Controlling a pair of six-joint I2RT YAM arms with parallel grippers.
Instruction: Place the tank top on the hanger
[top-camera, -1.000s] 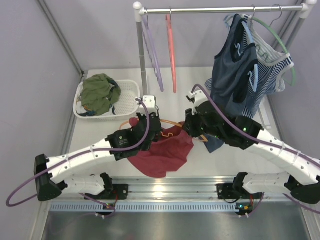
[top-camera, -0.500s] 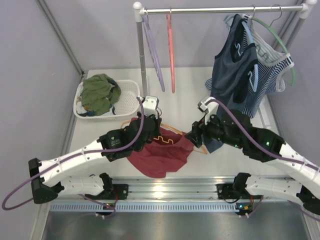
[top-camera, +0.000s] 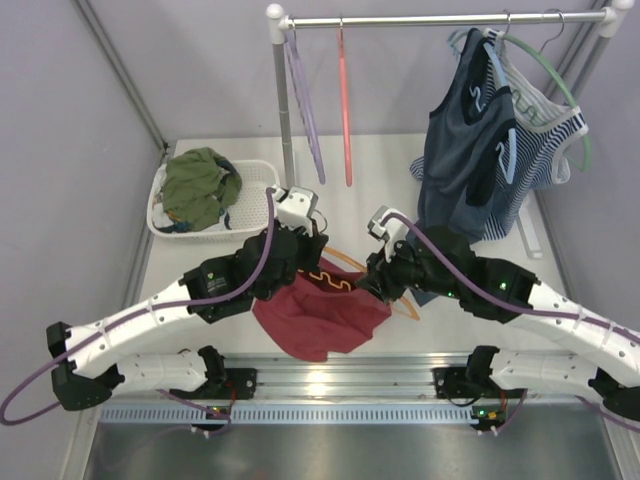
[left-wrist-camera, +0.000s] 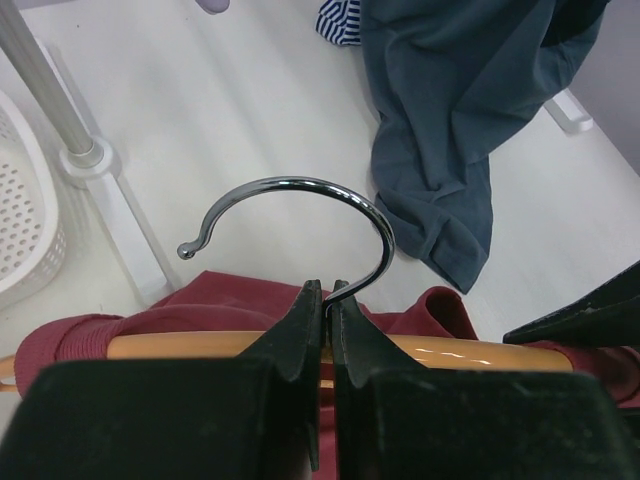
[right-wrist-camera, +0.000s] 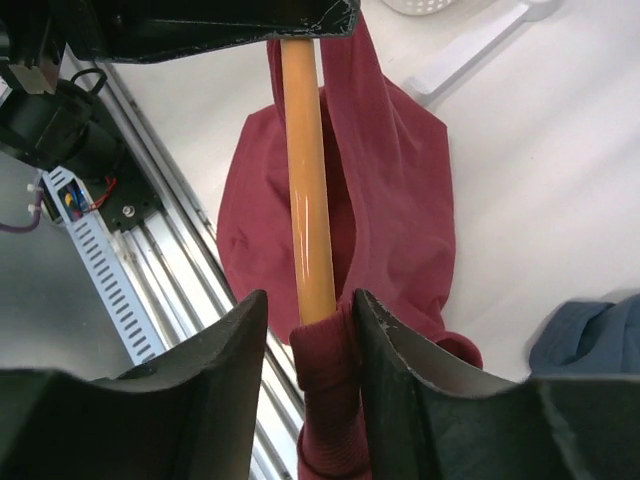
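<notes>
The orange hanger is held above the table with the dark red tank top draped over it and hanging down. My left gripper is shut on the stem of the hanger's grey metal hook, with the orange bar and red fabric just beyond its fingers. My right gripper is at the hanger's right arm. Its jaws stand open around the orange arm and a bunched red strap. The right finger touches the strap and the left finger stands off it.
A white basket with green clothes stands at the back left. The rack rail carries a purple hanger, a salmon-pink hanger, a navy top and a striped top. The rack's post foot and the navy hem are close to the hanger.
My right gripper has shifted slightly at the hanger's right arm and the strap. My left arm has shifted slightly with the hanger still held.
</notes>
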